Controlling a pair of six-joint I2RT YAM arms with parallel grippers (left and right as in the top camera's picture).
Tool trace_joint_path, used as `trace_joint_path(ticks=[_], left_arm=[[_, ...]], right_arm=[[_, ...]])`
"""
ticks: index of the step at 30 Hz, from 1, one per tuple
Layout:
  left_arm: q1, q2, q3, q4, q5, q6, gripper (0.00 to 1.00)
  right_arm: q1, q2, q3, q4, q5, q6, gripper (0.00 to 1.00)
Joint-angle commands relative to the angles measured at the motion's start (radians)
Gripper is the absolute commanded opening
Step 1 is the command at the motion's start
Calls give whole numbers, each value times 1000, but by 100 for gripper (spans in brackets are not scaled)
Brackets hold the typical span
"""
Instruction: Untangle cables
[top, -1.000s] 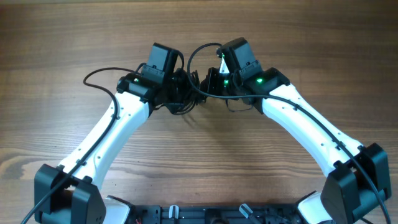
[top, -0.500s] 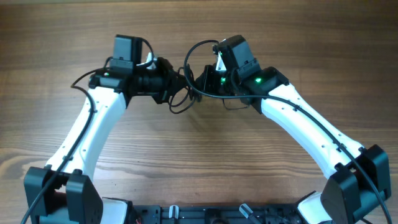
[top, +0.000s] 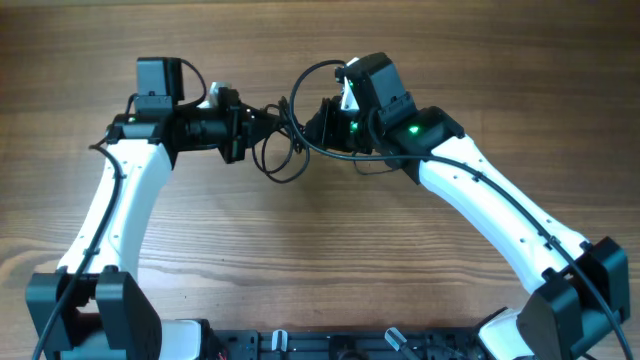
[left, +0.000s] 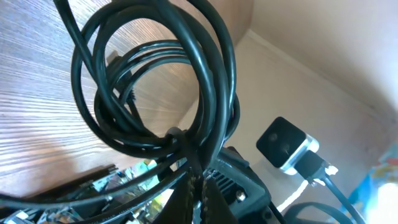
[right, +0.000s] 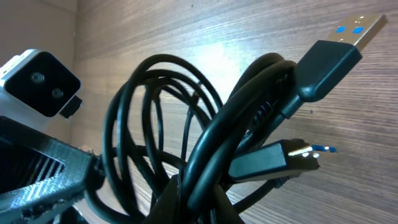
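The black cables (top: 283, 150) hang as a tangle of loops between my two grippers above the wooden table. My left gripper (top: 258, 122) points right and is shut on one strand at the tangle's left side. In the left wrist view the loops (left: 211, 68) rise from the closed jaws (left: 198, 186). My right gripper (top: 318, 128) points left and is shut on the bundle's right side. In the right wrist view its jaws (right: 202, 199) pinch several strands (right: 155, 124). A USB plug (right: 326, 50) sticks up at the right, with a second plug (right: 273, 158) below it.
The wooden table (top: 400, 270) spreads all round the arms. A black equipment bar (top: 330, 345) runs along the front edge. The arms' own thicker wires loop over each wrist (top: 310, 75).
My left arm has swung left and back, its gripper drawing a strand out of the tangle. The loops now spread wider between the grippers. The right arm has barely moved.
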Motion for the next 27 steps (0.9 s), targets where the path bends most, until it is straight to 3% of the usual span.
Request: trace_joint_path(ticks=[1,13,18,20,22,27], left_arm=[[103,-20,26,30,76,54,4],[127,-20,26,-16,67,148,4],[79,-20,26,-107,-80,188,5],[48,-20,26,-122,-145,188,12],[21,-20,26,-122,-178,188,27],[-59,-20,26,-121,-302,188,36]], right_arm=[[-27,10,-37,-80,223,-27,4],[-27,10,-37,-103,320,-78,4],[-27,10,-37,-66,172,-74,4],[-27,10,-37,-50,135,-74,4],[-27,10,-37,-43,133,-74,5],[-27,10,-37,-43,114,-80,4]])
